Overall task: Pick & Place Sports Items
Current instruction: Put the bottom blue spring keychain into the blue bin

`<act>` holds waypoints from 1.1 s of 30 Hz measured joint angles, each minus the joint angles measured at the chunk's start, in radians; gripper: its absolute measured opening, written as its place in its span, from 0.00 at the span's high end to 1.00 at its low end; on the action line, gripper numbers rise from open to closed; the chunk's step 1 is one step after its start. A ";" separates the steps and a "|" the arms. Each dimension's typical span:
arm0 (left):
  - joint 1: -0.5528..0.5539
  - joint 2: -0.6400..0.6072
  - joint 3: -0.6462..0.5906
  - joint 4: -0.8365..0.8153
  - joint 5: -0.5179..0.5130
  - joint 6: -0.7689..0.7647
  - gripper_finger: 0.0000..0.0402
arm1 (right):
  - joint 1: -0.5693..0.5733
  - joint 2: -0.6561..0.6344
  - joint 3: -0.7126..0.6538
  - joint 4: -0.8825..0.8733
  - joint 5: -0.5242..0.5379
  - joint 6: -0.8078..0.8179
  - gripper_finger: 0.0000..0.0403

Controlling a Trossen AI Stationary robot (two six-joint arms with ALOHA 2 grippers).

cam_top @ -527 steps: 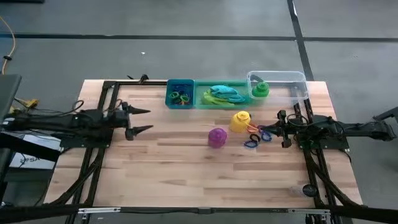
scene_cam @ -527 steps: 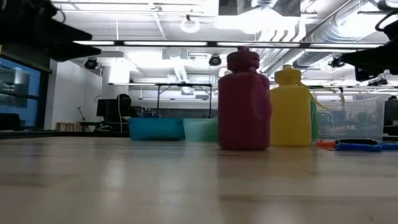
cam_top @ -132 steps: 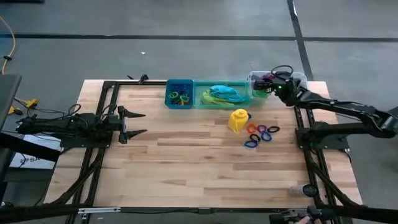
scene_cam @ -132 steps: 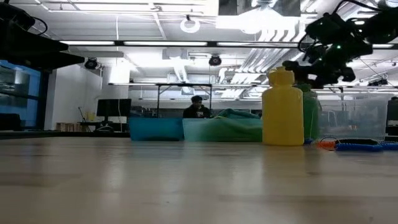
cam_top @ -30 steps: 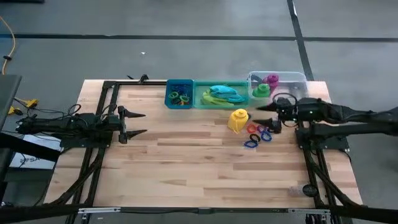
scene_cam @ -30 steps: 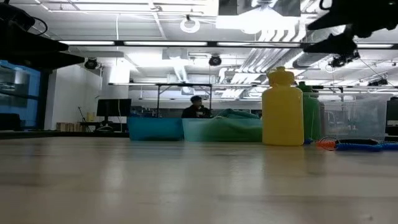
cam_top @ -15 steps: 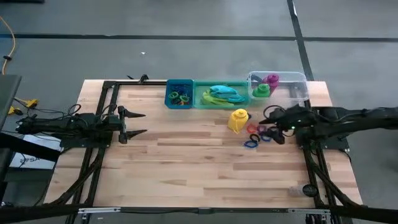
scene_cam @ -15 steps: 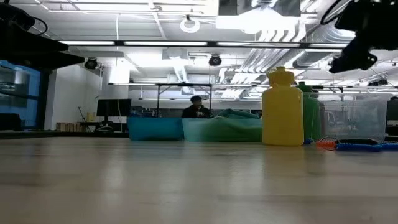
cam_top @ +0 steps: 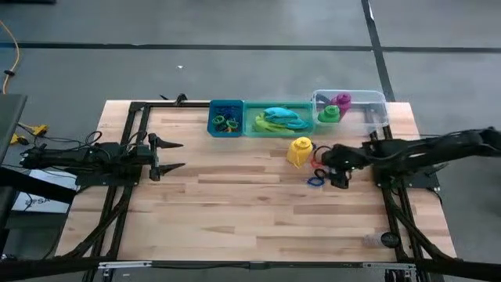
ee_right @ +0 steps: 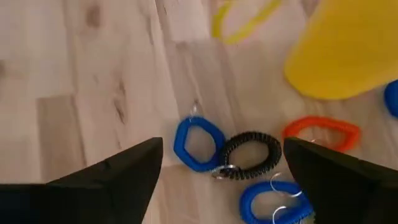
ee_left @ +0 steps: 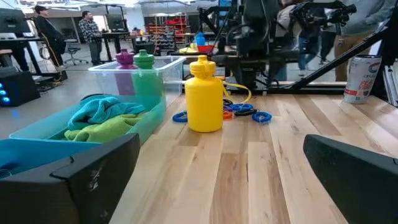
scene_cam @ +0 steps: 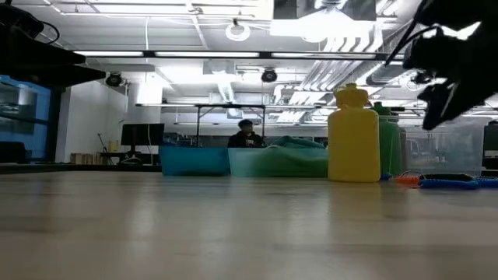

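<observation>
While the right gripper [cam_top: 327,169] hangs over the rings w/ fingers spread, nothing's held yet.
Seen from the right wrist: blue ring [ee_right: 198,144], black coil ring [ee_right: 252,155], orange ring [ee_right: 321,133] and another blue ring [ee_right: 273,200] lie on bare table [cam_top: 235,211] betw. the two dark fingers [ee_right: 106,177], none touched; rings sit just beside the yellow bottle [cam_top: 300,151], which stands upright on the wood. Purple bottle [cam_top: 342,100] & green bottle [cam_top: 328,113] stand in the clear bin [cam_top: 368,102]. Teal cloth [cam_top: 282,117] on lime-green cloth [cam_top: 268,125] in the green bin [cam_top: 252,117]; more rings in the blue bin [cam_top: 227,117]. Left gripper [cam_top: 174,155] waits at table's left side, fingers apart, empty, well apart from all items. Person [scene_cam: 246,136] in room behind, far off.
</observation>
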 joint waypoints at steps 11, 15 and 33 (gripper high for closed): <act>0.000 0.000 0.000 0.000 0.000 0.000 0.08 | 0.000 0.182 0.000 0.002 -0.003 0.001 0.41; 0.000 0.000 0.000 0.000 0.000 0.000 0.08 | 0.000 0.225 0.000 0.008 -0.026 0.002 0.43; 0.000 0.000 0.000 0.000 0.000 0.000 0.08 | 0.000 0.360 0.000 0.050 -0.032 0.002 0.61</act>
